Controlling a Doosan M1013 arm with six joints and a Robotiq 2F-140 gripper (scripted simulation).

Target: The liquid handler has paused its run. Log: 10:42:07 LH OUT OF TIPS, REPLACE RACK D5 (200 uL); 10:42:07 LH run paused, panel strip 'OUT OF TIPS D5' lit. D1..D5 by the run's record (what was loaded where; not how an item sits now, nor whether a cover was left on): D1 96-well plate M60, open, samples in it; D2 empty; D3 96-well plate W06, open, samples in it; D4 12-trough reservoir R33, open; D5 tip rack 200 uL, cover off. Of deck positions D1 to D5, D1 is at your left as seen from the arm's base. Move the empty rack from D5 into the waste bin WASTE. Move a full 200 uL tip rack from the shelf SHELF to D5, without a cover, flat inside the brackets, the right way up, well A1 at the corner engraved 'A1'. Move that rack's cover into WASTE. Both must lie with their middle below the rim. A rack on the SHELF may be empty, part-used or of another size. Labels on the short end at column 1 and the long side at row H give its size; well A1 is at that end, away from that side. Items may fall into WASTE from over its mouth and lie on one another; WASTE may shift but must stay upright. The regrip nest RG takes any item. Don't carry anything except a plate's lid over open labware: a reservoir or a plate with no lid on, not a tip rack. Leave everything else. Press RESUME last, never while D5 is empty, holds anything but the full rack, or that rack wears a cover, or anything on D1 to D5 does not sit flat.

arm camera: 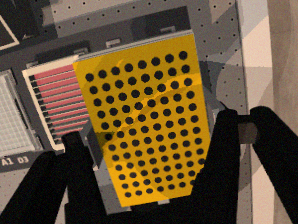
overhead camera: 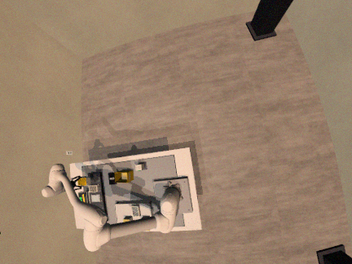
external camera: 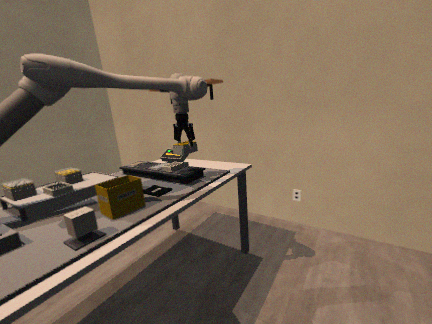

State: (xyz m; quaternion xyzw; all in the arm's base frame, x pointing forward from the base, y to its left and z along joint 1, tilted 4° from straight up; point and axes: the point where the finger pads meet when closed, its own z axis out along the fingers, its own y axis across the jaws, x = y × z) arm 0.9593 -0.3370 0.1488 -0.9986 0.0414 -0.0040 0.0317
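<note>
My gripper [arm camera: 151, 109] is shut on the empty tip rack [arm camera: 144, 122], a grey box with a yellow top plate full of dark empty holes. The fingers grip its long sides. In the exterior view the gripper [external camera: 184, 134] holds the rack [external camera: 180, 149] a little above the right end of the black deck [external camera: 162, 171], and the rack looks slightly tilted. The reservoir with red troughs [arm camera: 52, 107] lies on the deck just left of the rack. The yellow WASTE bin [external camera: 120, 196] stands upright on the table, well left of the gripper. It also shows in the overhead view [overhead camera: 124, 176].
An open well plate [arm camera: 12, 120] sits left of the reservoir. The shelf with several racks [external camera: 40, 187] runs along the table's far left. A small grey box on a dark base [external camera: 81, 222] stands near the front edge. A flat dark nest [external camera: 159, 191] lies between bin and deck.
</note>
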